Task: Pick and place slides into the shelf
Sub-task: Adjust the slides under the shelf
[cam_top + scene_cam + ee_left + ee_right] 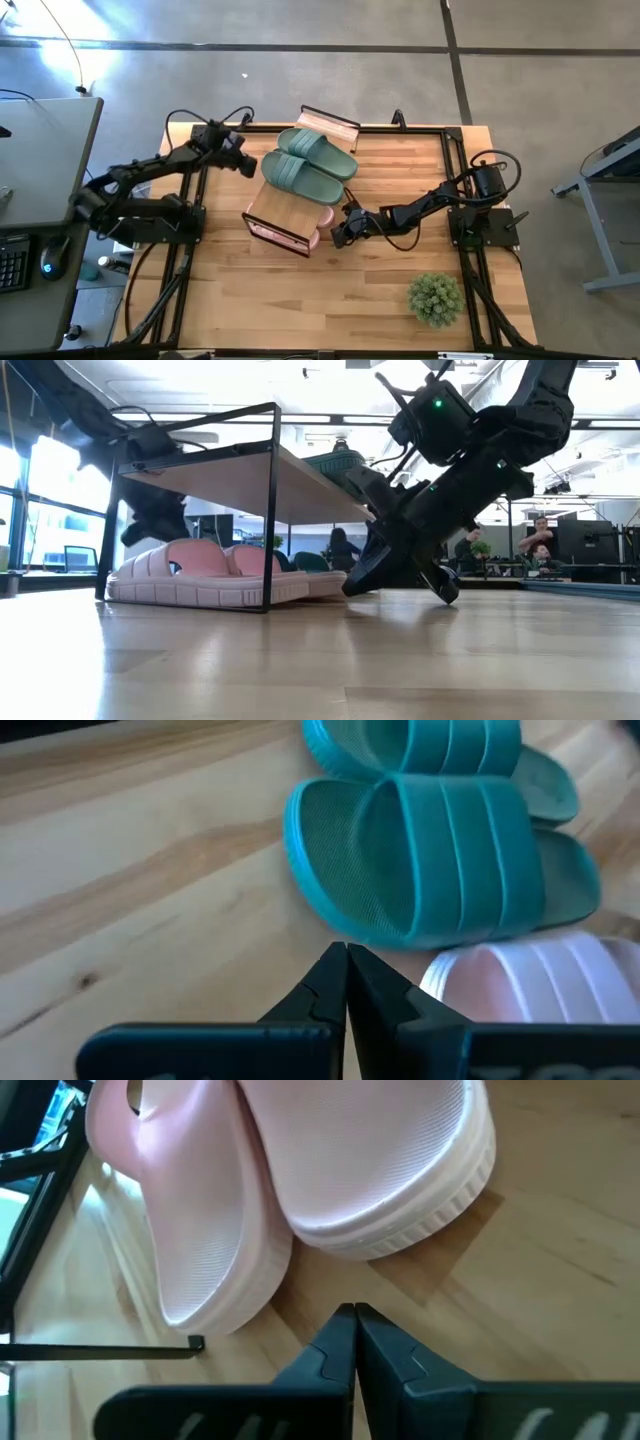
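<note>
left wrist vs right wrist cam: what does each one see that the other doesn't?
Left wrist only: the two green slides lying side by side on the shelf's plank top, with the shut left gripper just in front of the nearer one.

Right wrist only: the soles and heels of the pink slides down on the table, a black wire leg of the shelf, and the shut right gripper short of them.

Both: pink slide rubber, pale wood, closed empty fingertips.
</note>
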